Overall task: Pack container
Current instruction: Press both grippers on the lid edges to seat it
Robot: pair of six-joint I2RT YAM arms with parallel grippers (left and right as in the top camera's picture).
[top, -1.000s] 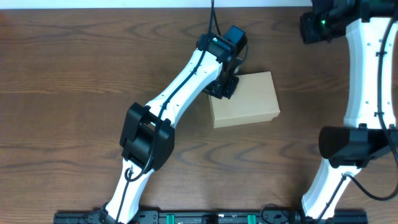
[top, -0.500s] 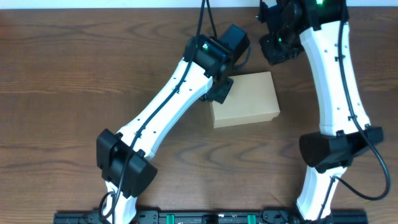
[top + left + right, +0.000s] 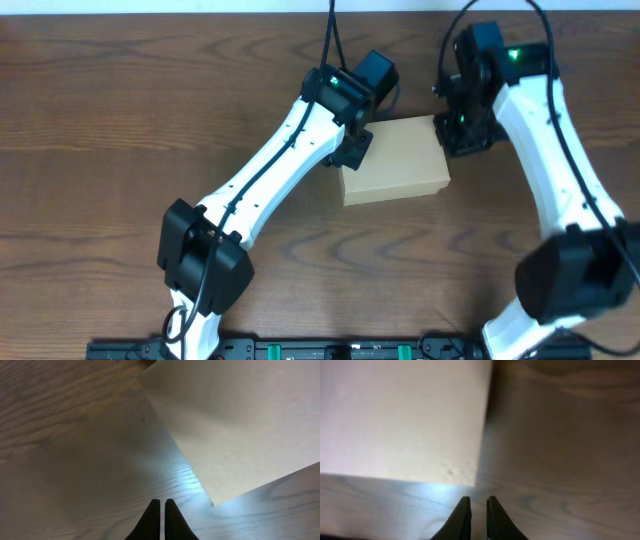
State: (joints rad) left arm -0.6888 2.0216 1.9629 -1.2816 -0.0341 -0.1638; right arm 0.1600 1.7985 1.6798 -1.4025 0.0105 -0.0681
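Box position: the cardboard box (image 3: 393, 160) lies flat on the wooden table (image 3: 100, 150), a little right of centre, turned slightly off square, with an arm at each far corner.
Left fingers: the left gripper (image 3: 162, 502) is pressed together and holds nothing. It hangs over bare wood just beside the box's left edge, near a corner.
Right fingers: the right gripper (image 3: 477, 499) is parted by only a narrow slit, with nothing in it. It sits over bare wood just off the box's right-hand corner.
Lid: the top looks closed and flat from above. You cannot tell from these views which edge carries the hinge or where the flap's free edge lies.
Weight: expect it to be light. It is plain thin card, and if it is empty a nudge will probably send it skating.
Stiffness: the walls and corners should be fairly stiff, but the wide top panel will likely bow if you press its middle.
Surface: matt card on smooth wood, so grip on the card should be fair, while the box itself may slide easily.
Where to hold: brace one side wall with one arm and work the flap edge with the other. Pinch at an edge or corner, since the whole box looks too wide for either pair of fingers.
Risk: pushing from one side alone will probably spin it rather than hold it steady.
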